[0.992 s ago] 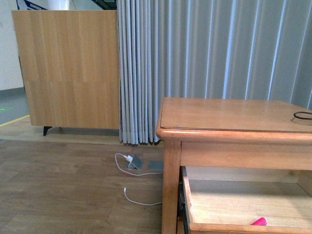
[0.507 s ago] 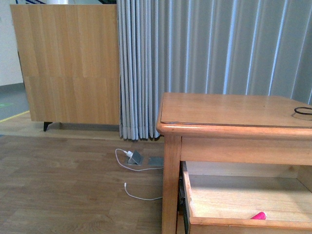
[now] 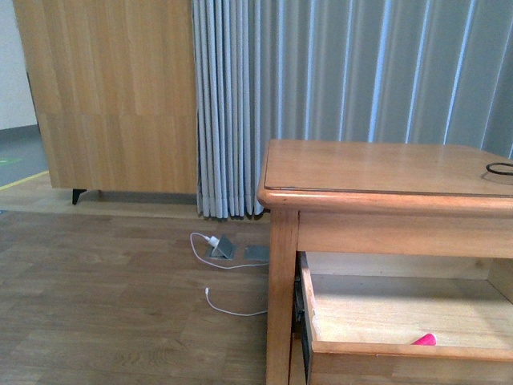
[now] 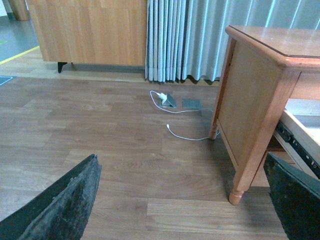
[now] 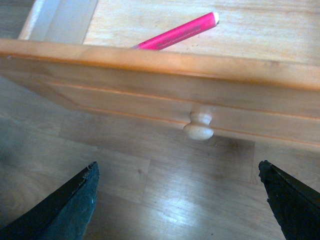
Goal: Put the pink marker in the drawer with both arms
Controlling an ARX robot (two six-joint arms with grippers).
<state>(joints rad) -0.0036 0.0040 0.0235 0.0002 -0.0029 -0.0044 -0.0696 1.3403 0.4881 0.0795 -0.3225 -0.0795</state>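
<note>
1. Left gripper (image 4: 181, 160) — the two black fingers (image 4: 65, 200) stand wide apart with nothing between them. The wooden floor (image 4: 100, 130) and the cabinet's corner leg show through the gap.
2. White cable (image 4: 185, 136) — it lies loose on the floor ahead of the left gripper. Farther ahead are the grey floor plates (image 4: 170, 101), near the foot of the grey curtain (image 4: 175, 40).
3. Cabinet (image 4: 250, 85) — honey-coloured wood, ahead of the left gripper and off to one finger's side. Its corner leg stands on the floor, well apart from the fingers. A black loop (image 3: 498, 169) lies on its top.
4. Drawer (image 5: 150, 95) — it is pulled out. Its recessed-panel front lies just ahead of the right gripper, not touching it. The pale round knob (image 5: 199, 126) faces the gap between that gripper's fingers.
5. Pink marker (image 5: 177, 32) — it is inside the drawer, beyond the front panel as seen from the right gripper. It lies slantwise on the light plywood, with its pale tip pointing away from the gripper and its near end hidden behind the front rim. In the front view only a pink tip (image 3: 425, 340) shows above the rim.
6. Right gripper (image 5: 178, 167) — its fingers (image 5: 70, 205) are spread wide and hold nothing. It hangs over the floor, clear of the drawer and the marker.
</note>
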